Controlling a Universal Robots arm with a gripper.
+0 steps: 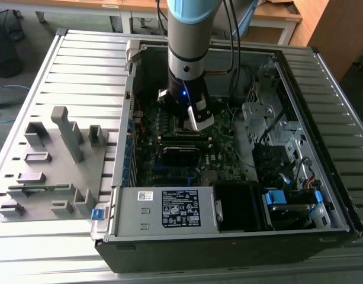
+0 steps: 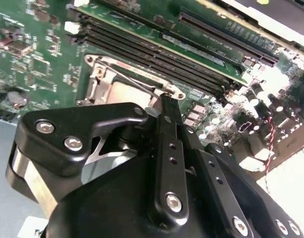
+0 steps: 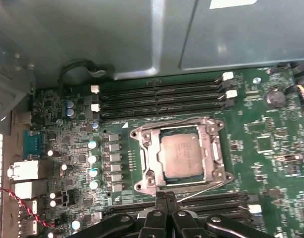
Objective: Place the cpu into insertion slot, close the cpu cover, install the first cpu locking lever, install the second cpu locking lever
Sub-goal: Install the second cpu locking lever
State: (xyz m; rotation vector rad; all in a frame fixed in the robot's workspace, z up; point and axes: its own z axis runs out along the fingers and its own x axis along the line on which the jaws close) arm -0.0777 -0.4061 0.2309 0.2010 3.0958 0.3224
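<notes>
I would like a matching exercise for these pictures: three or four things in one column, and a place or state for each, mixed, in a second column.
Things:
1. cpu
2. cpu cover
3. gripper
4. memory slots

Places or states:
A. closed flat around the chip
B. at the socket's edge, beside a thin wire lever
C. long black rows next to the socket
D. seated in the socket, silver top showing

Pairs: 1-D, 2-A, 3-B, 4-C

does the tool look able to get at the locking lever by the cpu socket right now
Probably yes. In the first wrist view the tool sits at the socket's edge, right by the thin wire lever beside the cpu cover. Nothing lies between them, and the cpu is already seated.
</notes>
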